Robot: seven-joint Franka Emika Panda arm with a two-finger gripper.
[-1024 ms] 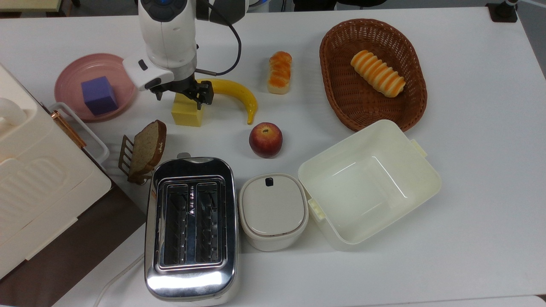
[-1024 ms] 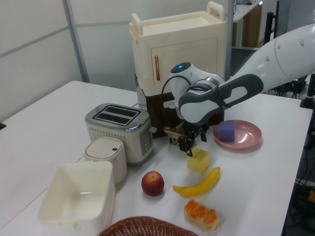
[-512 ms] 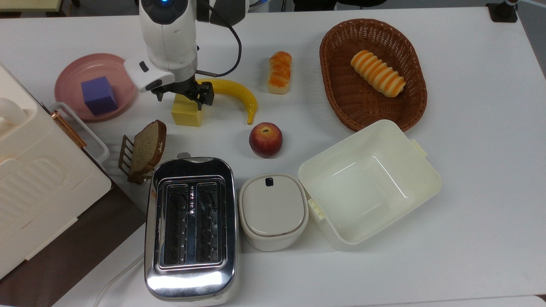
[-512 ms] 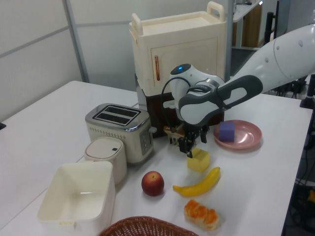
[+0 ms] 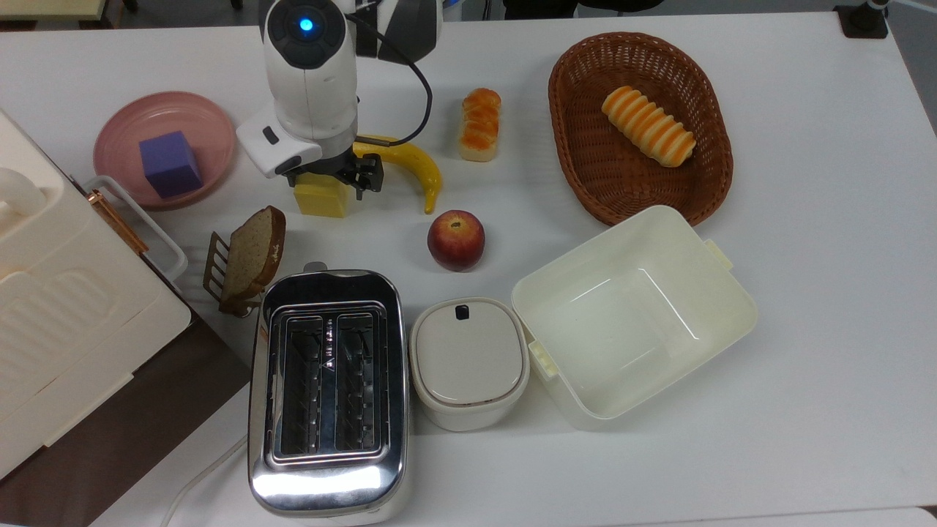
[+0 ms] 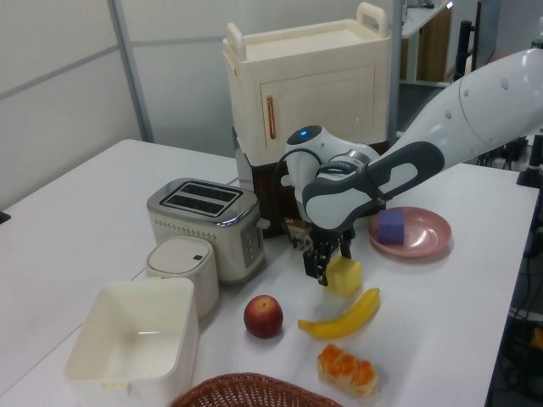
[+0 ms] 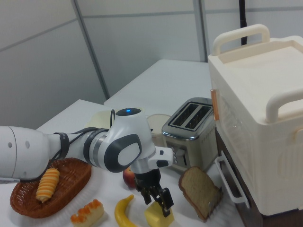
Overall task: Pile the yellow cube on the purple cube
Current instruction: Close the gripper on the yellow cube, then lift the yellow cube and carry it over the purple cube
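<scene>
The yellow cube (image 5: 320, 200) sits on the white table beside the banana (image 5: 411, 161); it is also seen in the left view (image 6: 344, 276) and the right view (image 7: 158, 215). My gripper (image 5: 331, 179) is down over the cube, open, with one dark finger (image 5: 370, 176) on the side toward the top view's right and the other hidden under the wrist. In the left view the gripper (image 6: 333, 259) straddles the cube's top. The purple cube (image 5: 170, 164) rests on the pink plate (image 5: 124, 121), to the top view's left of the gripper, and shows in the left view (image 6: 391, 227).
An apple (image 5: 456, 240), a toaster (image 5: 328, 388), a bread slice in a rack (image 5: 252, 252), a small lidded container (image 5: 468, 362) and an open white tub (image 5: 732, 293) lie nearer the front. A wicker basket (image 5: 706, 183) holds a bread roll. A cream cabinet (image 5: 58, 315) stands at the left.
The arm has shifted toward the top view's right and lowered. The fingers now reach down around the yellow cube's upper part; both cubes stay where they were.
</scene>
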